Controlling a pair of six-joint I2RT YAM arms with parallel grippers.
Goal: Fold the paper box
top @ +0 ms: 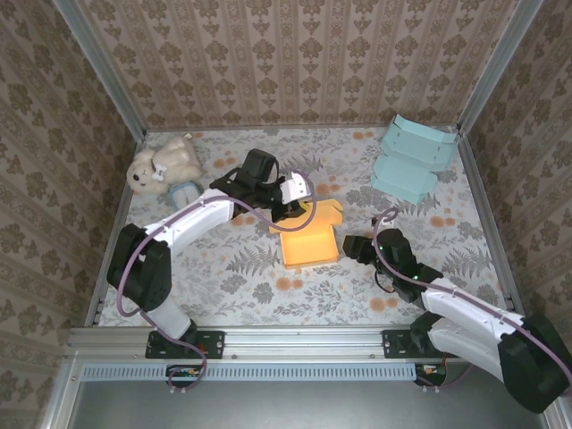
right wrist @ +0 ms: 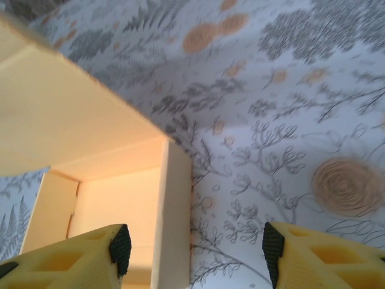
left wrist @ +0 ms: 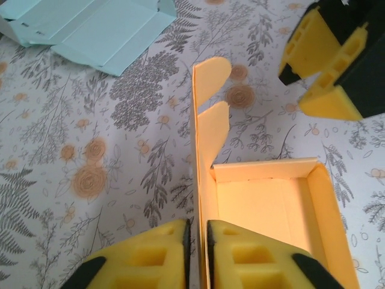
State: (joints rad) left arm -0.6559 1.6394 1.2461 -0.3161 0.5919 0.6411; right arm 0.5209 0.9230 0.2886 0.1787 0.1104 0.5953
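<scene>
Left gripper: its two yellow fingers stand close together, one on each side of a thin upright flap of the orange paper box. A slim dark slit shows on either side of the flap. Cannot tell whether the pads are pressing it or only flanking it. The flap stands on edge, with two rounded tabs at its far end.

Right gripper: its fingers are set wide apart and straddle the box's side wall. One finger is over the box's inside, the other over the tabletop. Neither appears to touch the card.

Box: open tray, walls raised, bottom lit pale orange. It sits on the floral table cover about mid-table, slightly right of centre. The left arm reaches in to its far left corner, and the right gripper is at its right side.

Surroundings: a flat, unfolded teal carton lies near the far right corner, well apart from the orange box. A cream plush toy sits near the far left corner. Patterned wallpaper panels enclose the table on three sides.
</scene>
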